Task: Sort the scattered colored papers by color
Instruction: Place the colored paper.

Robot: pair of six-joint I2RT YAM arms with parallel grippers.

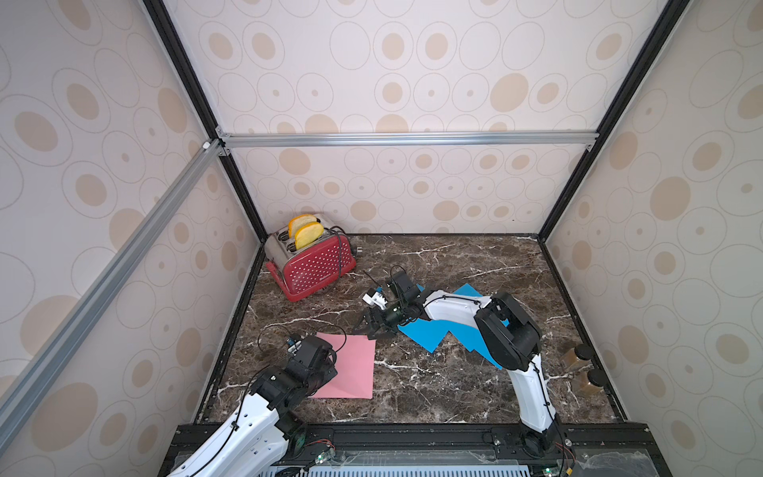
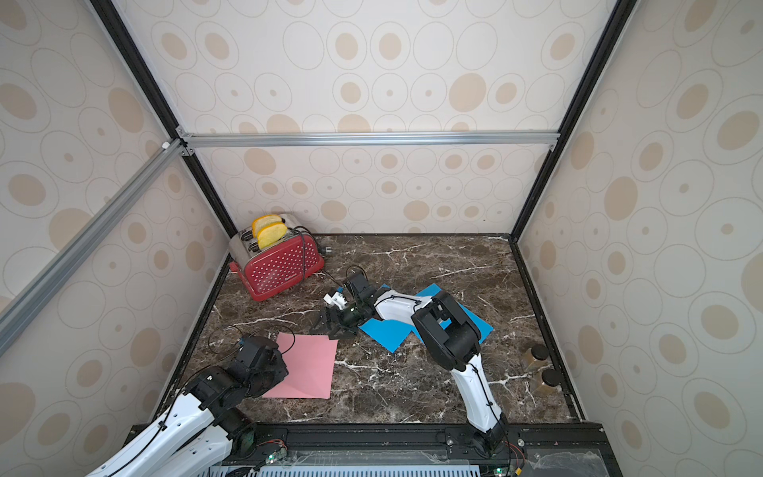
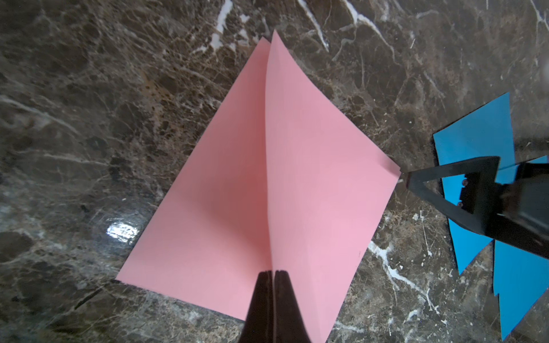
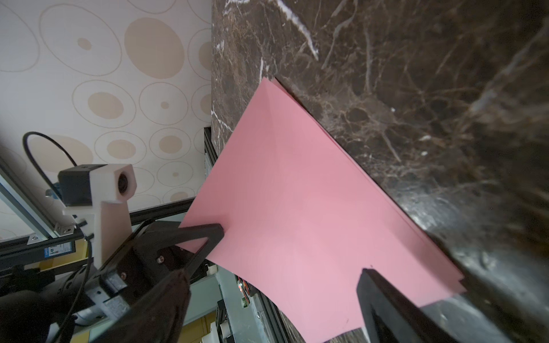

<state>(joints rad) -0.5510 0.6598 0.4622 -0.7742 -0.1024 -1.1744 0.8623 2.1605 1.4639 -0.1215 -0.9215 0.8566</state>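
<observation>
Pink paper [image 3: 312,178] betw. L jaws

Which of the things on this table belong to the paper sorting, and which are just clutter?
Part of the job:
- pink papers, pinched by the left gripper
- blue papers, overlapping each other

Just lying about:
- red toaster with two bread slices
- two brown jars near the table edge

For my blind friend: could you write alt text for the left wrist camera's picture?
The shut left claw pinches a pink paper, raising a ridge along it, on a dark marble table. Beside one corner, the right claw hangs over blue papers.
</observation>
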